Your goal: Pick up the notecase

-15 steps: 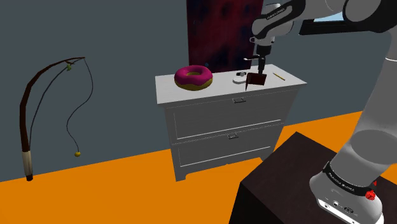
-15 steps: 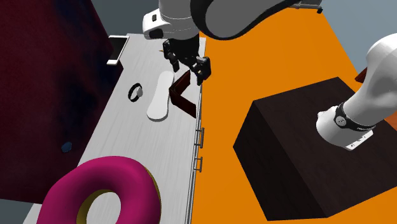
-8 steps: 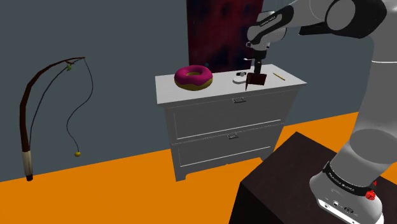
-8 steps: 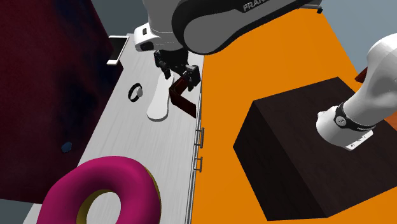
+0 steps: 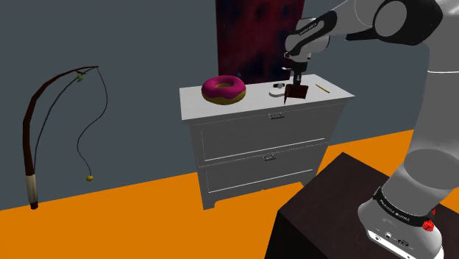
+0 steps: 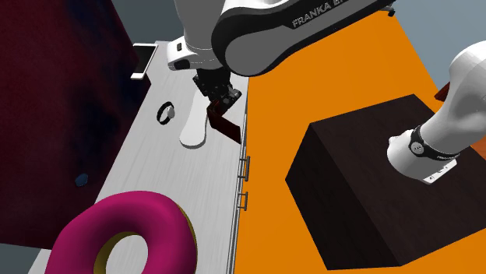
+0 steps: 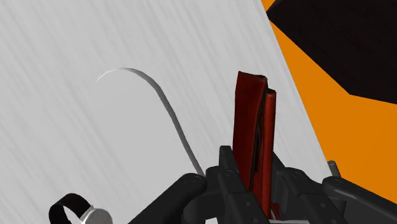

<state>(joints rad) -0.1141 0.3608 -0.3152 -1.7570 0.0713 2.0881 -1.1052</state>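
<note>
The notecase (image 5: 296, 92) is a dark red folded wallet standing on edge near the front edge of the white dresser top (image 5: 197, 104), toward the shoulder view's right. My black gripper (image 5: 296, 83) comes down on it from above. In the wrist view the fingers (image 7: 230, 173) clasp the notecase (image 7: 254, 124) from both sides, so the gripper (image 7: 257, 186) is shut on it. The second exterior view shows the gripper (image 6: 220, 101) over the notecase (image 6: 223, 124), which still rests on the dresser top (image 6: 140, 159).
A flat white oval (image 6: 195, 122) lies beside the notecase, with a small black band (image 6: 165, 114) past it. A big pink doughnut (image 5: 223, 88) sits toward the dresser's left end and a pencil (image 5: 321, 87) at the far end. My dark stand (image 6: 366, 194) is across the orange floor.
The gripper has dropped lower onto the notecase and its fingers, apart before, have come together on it. The notecase has not moved.
</note>
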